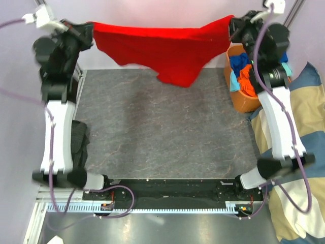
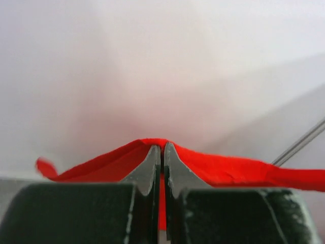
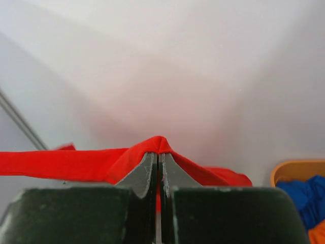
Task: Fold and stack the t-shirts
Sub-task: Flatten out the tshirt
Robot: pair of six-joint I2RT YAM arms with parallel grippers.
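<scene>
This is a robotics lab cell: a left arm point(image 1: 55, 132) and right arm point(image 1: 278, 114) bolted to a black rail point(image 1: 172, 187) at a grey-matted desk point(image 1: 162, 132), purple cables point(image 1: 304, 195) trailing, metal frame struts point(image 1: 294, 12) and plain pale walls point(image 1: 15, 101) around.

T-shirt point(image 1: 162, 48) above far edge of table point(image 1: 162, 132) (basket point(image 1: 242, 101) with shirts point(image 1: 238, 62) at right)
</scene>
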